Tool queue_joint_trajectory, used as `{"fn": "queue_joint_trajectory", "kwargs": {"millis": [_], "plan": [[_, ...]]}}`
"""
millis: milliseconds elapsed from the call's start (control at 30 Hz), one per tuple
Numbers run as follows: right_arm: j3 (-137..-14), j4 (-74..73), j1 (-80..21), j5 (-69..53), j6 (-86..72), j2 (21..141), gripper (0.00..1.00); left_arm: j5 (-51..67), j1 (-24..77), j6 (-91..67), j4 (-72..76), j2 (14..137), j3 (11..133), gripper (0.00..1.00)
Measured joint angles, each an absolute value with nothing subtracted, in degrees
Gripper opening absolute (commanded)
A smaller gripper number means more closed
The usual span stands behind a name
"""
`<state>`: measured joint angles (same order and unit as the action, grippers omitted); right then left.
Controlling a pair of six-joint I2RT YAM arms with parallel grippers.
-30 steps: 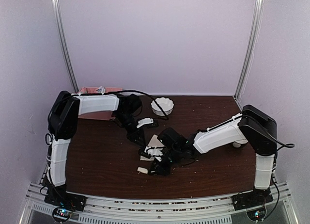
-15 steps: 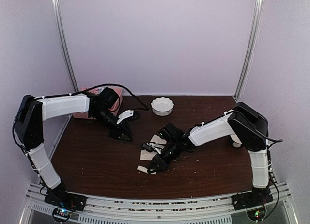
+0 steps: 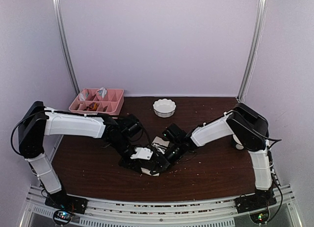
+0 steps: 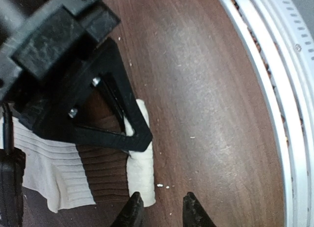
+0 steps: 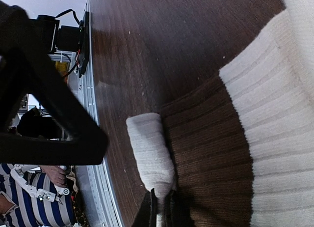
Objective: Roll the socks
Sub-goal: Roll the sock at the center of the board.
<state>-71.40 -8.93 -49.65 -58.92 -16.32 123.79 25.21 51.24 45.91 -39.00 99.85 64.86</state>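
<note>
left arm, right arm: white shells, black joints | left pincer, right pincer: black

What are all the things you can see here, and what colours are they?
sock: one seen, cream with dark brown patches, table middle
bowl: one, white, scalloped, back middle
tray: one, pink, back left corner
white object: one, right side behind arm, too hidden to name
table: one, dark brown wood, crumbs on it
left arm: one, white and black, jaws apart beside sock's cream end
right arm: one, white and black, jaws pinching sock's cream end
</note>
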Motion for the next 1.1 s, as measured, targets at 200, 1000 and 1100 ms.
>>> {"fn": "queue_joint_trajectory", "kwargs": {"millis": [200, 1000, 1100], "plan": [[-71.77, -9.37, -49.52, -59.2, -16.99, 123.98, 0.0, 19.27, 52.62, 46.39, -36.69, 105.21, 64.99, 0.23], [-61.76, 1.23, -47.62, -52.27, -24.21, 117.01, 0.42, 24.16, 47.07, 42.0, -45.08, 115.9, 78.46, 0.0], [-59.2, 4.12, -47.88, -48.45, -24.91, 114.37, 0.94, 26.3, 44.97, 40.82, -47.68, 118.85, 82.37, 0.0]]}}
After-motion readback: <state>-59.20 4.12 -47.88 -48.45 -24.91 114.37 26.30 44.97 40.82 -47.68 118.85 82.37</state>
